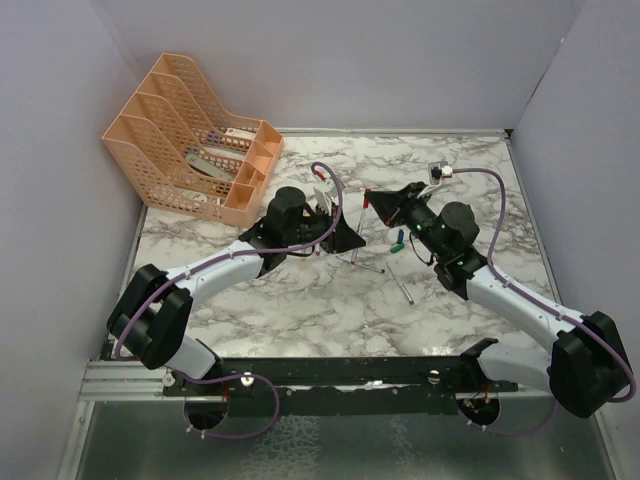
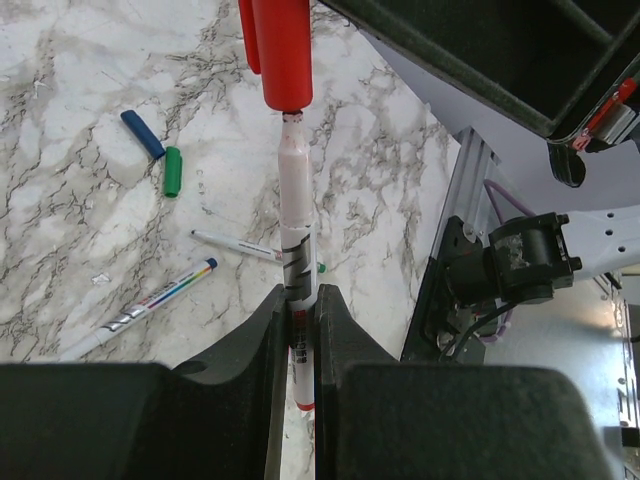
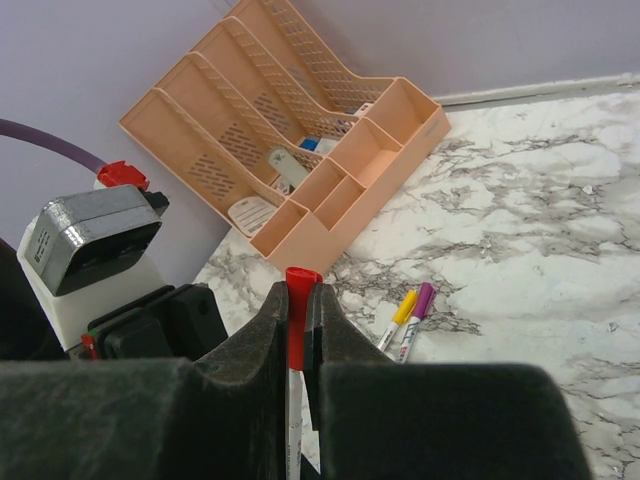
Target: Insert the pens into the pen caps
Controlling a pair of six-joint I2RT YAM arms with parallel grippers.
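My left gripper is shut on a pale pen with a red end. My right gripper is shut on the red cap. In the left wrist view the pen's narrow tip meets the open mouth of the red cap. From above, the left gripper and the right gripper face each other over the table's middle. A blue cap and a green cap lie loose. Two uncapped pens lie beside them. Two pens wearing a yellow cap and a purple cap lie together.
An orange tray organiser with pale objects stands at the back left, also in the right wrist view. Purple-grey walls enclose the marble table. The loose pens lie just in front of the grippers.
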